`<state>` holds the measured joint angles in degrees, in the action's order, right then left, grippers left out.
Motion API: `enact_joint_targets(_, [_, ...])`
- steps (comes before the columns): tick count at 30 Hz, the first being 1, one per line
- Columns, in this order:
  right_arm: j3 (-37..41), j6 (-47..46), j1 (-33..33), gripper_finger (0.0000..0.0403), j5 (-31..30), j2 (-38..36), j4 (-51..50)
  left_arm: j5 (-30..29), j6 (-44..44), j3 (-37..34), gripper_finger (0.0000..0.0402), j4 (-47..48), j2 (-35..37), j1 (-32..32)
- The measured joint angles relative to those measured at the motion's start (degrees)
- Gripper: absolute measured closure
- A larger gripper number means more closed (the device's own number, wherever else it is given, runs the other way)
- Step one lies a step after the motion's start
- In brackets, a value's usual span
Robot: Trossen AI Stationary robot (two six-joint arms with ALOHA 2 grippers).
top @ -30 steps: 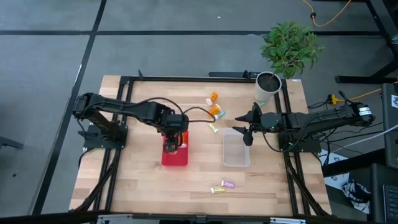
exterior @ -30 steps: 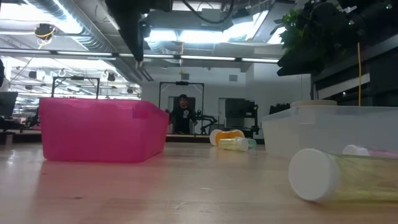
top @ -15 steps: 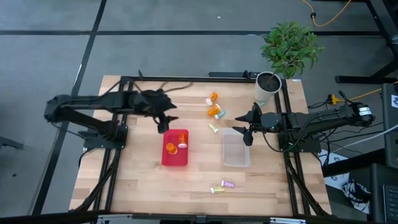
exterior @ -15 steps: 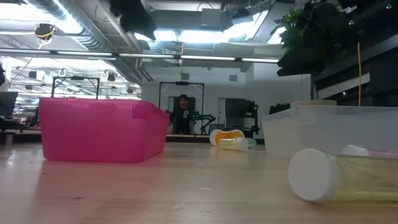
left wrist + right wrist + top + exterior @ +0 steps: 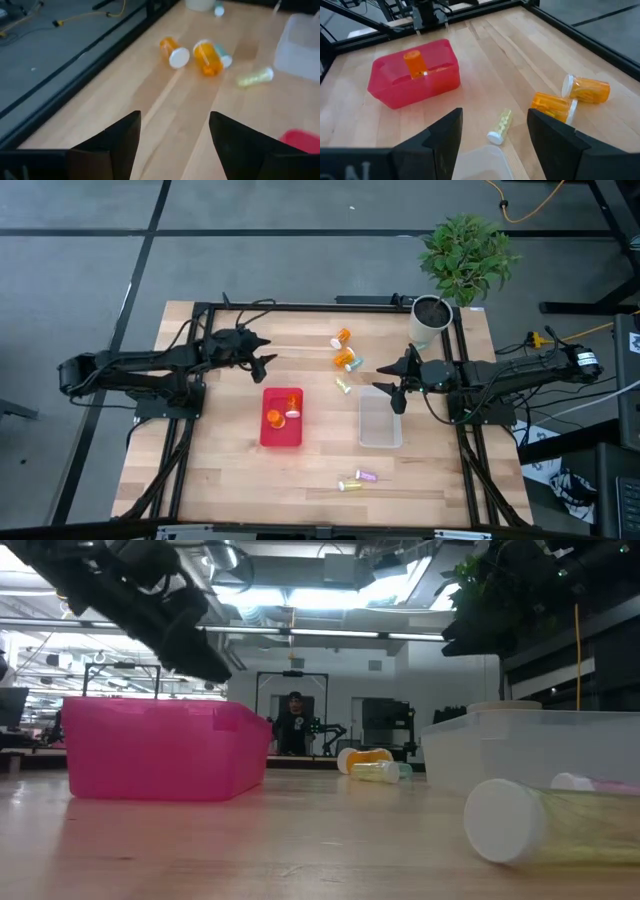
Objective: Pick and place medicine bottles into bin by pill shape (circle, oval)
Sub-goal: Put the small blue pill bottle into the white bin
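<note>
Two orange bottles (image 5: 282, 412) lie in the red bin (image 5: 266, 436); one shows in the right wrist view (image 5: 415, 64). Two more orange bottles (image 5: 344, 348), a teal one (image 5: 357, 365) and a yellow one (image 5: 343, 385) lie on the table at the far middle. A yellow bottle (image 5: 349, 485) and a pink one (image 5: 367, 476) lie near the front edge. My left gripper (image 5: 266, 350) is open and empty, far-left of the red bin. My right gripper (image 5: 388, 392) is open and empty over the far end of the clear bin (image 5: 380, 435).
A white pot (image 5: 430, 322) with a green plant stands at the far right corner. Black frame rails (image 5: 300, 307) run along the table's edges. Bare wood (image 5: 220, 470) lies near the front left.
My left gripper has pulled away from over the red bin, going toward the table's far side. Two orange bottles now show lying in the bin. My right arm has kept still.
</note>
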<state>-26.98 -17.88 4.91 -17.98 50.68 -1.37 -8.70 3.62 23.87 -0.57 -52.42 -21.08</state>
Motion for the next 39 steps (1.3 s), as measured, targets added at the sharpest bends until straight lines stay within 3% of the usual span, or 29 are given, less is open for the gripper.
enact_joint_targets(2, [0.00,0.14,-0.02,0.0178,-0.01,0.00,0.38,1.12,0.27,-0.37,0.0172,-0.17,0.01,0.11])
enact_joint_targets(8, [0.00,0.21,-0.02,0.0178,-0.02,0.00,0.39,14.04,-6.90,-0.45,0.0172,-0.61,0.02,1.82])
enact_joint_targets(14, [0.02,-3.23,-0.07,0.0178,-5.50,1.07,10.58,13.76,-7.19,-0.45,0.0172,-0.49,0.02,2.77])
enact_joint_targets(16, [-0.02,-3.27,-0.07,0.0178,-2.19,1.92,13.80,13.76,-7.19,-0.45,0.0172,-0.48,0.02,2.76])
enact_joint_targets(19, [-2.48,-1.16,0.02,0.0178,8.05,3.44,13.60,13.74,-7.17,-0.45,0.0172,-0.38,0.02,2.73])
enact_joint_targets(21, [-7.08,-1.12,0.02,0.0178,12.36,4.03,8.92,13.74,-7.17,-0.45,0.0172,-0.36,0.02,2.73])
enact_joint_targets(23, [-13.36,-1.06,0.02,0.0178,10.99,4.69,-0.47,13.72,-7.17,-0.45,0.0172,-0.36,0.02,2.73])
enact_joint_targets(27, [-26.41,-2.79,0.00,0.0178,-3.80,7.14,-27.48,13.71,-7.17,-0.45,0.0172,-0.34,0.02,2.73])
enact_joint_targets(30, [-32.70,-10.70,-0.02,0.0178,-14.29,9.51,-45.18,13.70,-7.15,-0.45,0.0172,-0.34,0.02,2.73])
enact_joint_targets(35, [-32.95,-30.79,-0.04,0.0178,-21.34,12.74,-61.85,13.70,-7.15,-0.45,0.0172,-0.34,0.02,2.73])
enact_joint_targets(39, [-28.15,-44.70,-1.20,0.0178,-23.10,15.31,-65.75,13.67,-7.13,-0.45,0.0172,-0.34,0.02,2.73])
